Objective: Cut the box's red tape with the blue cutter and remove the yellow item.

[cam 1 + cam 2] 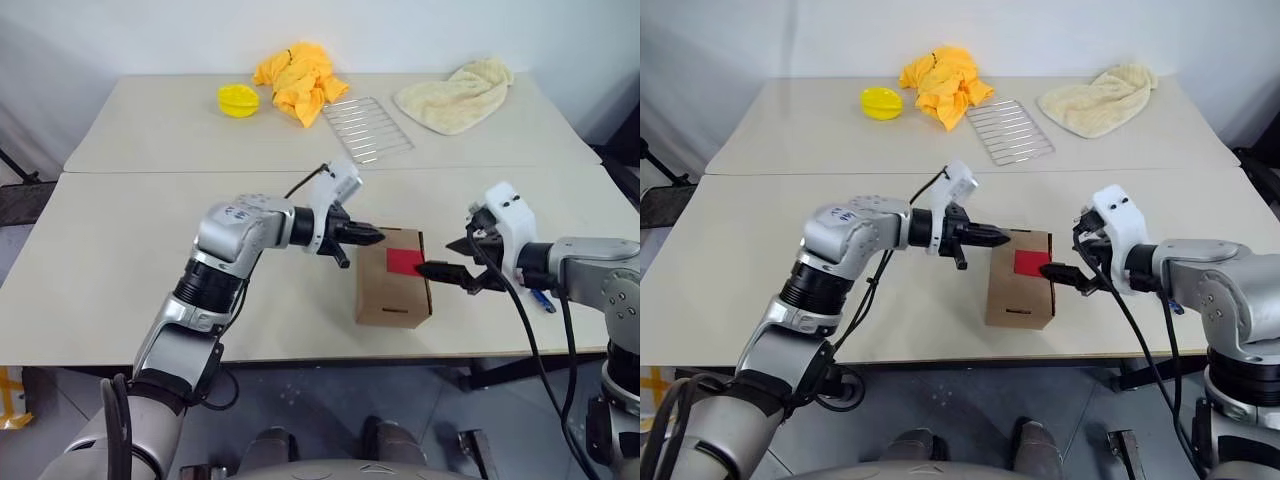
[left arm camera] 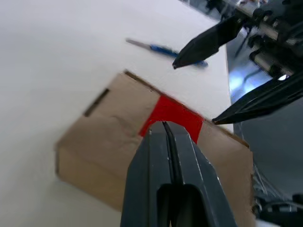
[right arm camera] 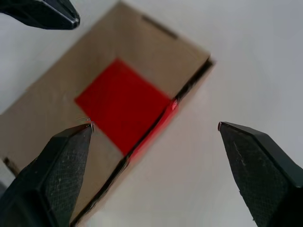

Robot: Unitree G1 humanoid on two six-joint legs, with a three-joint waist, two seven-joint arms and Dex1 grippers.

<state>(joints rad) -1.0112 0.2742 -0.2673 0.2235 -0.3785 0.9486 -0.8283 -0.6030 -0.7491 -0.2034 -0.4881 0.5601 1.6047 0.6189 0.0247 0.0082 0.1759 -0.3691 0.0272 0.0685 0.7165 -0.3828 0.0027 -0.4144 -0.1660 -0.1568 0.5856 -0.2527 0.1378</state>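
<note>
Closed black fingers of the left hand [image 2: 166, 130] hover just over the box [image 1: 392, 280], tips by the far left corner of the red tape [image 1: 404, 261]; nothing is held between them. Box sits on the near tabletop [image 1: 120, 260], roughly centre, flaps down, tape square on its top toward the right side and folding over the right edge, where a dark seam shows. Right hand [image 3: 154, 127] stands wide and empty, hanging just right of the box with the taped edge between and below its fingers. Blue cutter [image 2: 165, 49] lies flat on the tabletop right of the box, beyond the right hand, untouched by either hand. Yellow item not visible, presumably inside the box. Judgement: box looks light, thin cardboard, likely to slide or dent if pressed, so brace it on its side walls, not the flaps. Cutter is slim and lies flat, so it is likely awkward to pinch; take it mid-shaft across its width. Far tabletop: yellow cloth [image 1: 298, 80], yellow disc [image 1: 238, 100], wire rack [image 1: 366, 128], cream towel [image 1: 455, 95].
</note>
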